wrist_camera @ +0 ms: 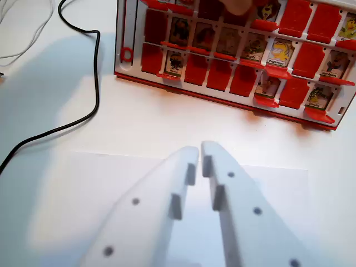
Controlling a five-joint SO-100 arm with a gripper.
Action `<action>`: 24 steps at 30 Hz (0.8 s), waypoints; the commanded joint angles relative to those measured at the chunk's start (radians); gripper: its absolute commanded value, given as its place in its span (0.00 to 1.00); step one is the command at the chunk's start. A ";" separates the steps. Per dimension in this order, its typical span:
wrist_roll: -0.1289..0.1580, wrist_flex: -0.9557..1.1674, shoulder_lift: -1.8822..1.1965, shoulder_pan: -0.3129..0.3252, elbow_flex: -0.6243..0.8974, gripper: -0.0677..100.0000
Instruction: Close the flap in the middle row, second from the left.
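Note:
A red flip-up picture board (pixel 123 55) lies on the white table across the top of the wrist view, its near edge slanting down to the right. Three rows of flaps show. In the middle one, the second slot from the left holds a raised flap with a picture card (pixel 179 30); the slot to its left is plain red. Several other flaps also stand up and show cards, while the rest lie flat. My white gripper (pixel 200 149) fills the bottom centre, well short of the board. Its fingertips nearly touch, with nothing between them.
A black cable (pixel 98 83) snakes down the left side of the table. A thin white cable (pixel 22 33) lies in the top left corner. A pale sheet (pixel 111 178) lies under the gripper. A blurred pale shape (pixel 239 5) sits at the top edge over the board.

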State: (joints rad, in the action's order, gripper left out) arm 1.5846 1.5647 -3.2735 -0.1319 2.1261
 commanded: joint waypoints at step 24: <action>-0.011 -0.028 0.000 -0.006 -0.029 0.00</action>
State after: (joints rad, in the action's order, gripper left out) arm 1.5693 1.5555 -3.2735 -0.1319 2.1261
